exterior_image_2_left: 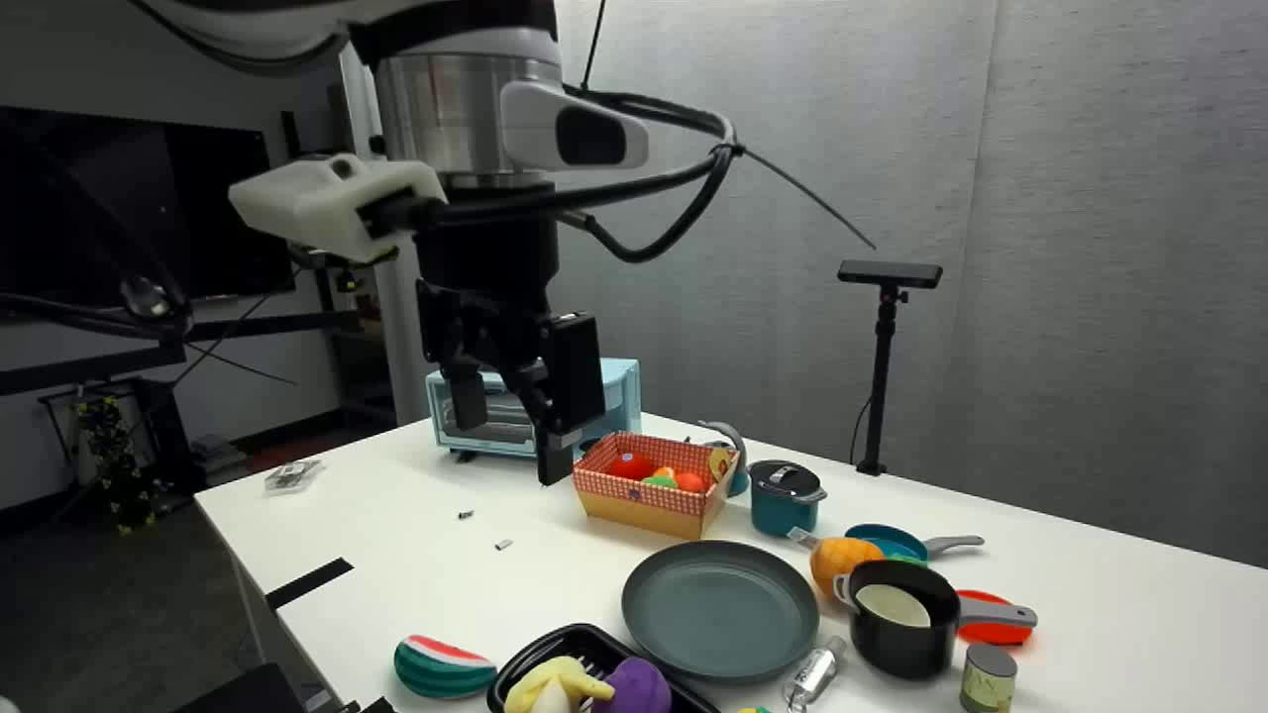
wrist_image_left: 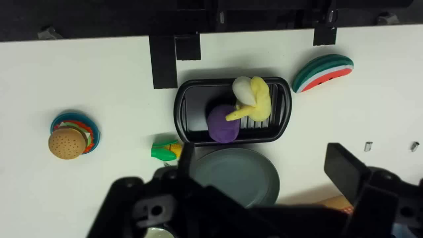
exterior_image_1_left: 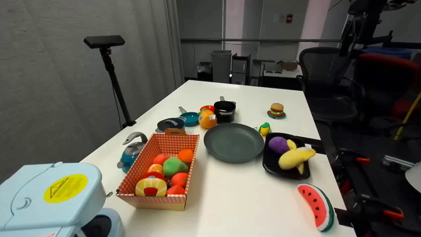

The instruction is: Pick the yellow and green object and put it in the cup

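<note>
While the tool point(wrist_image_left: 262, 162) gapes wide | corn point(wrist_image_left: 167, 151) lies — knobbly yellow, glossy green — near ribbed black tray point(wrist_image_left: 199, 105)

The corn point(wrist_image_left: 166, 151) looks like glossy plastic

Lab, by look: robot arm point(exterior_image_2_left: 466, 114) over white table point(exterior_image_1_left: 230, 197), device point(exterior_image_2_left: 890, 274) on black stand point(exterior_image_2_left: 882, 376), office chair point(exterior_image_1_left: 324, 74), grey curtain point(exterior_image_2_left: 1100, 248)

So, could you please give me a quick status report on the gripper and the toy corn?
Gripper open and empty, above the table. Toy corn on the table, ungrasped. Black tray and dark plate close beside it, may crowd the grasp.
</note>
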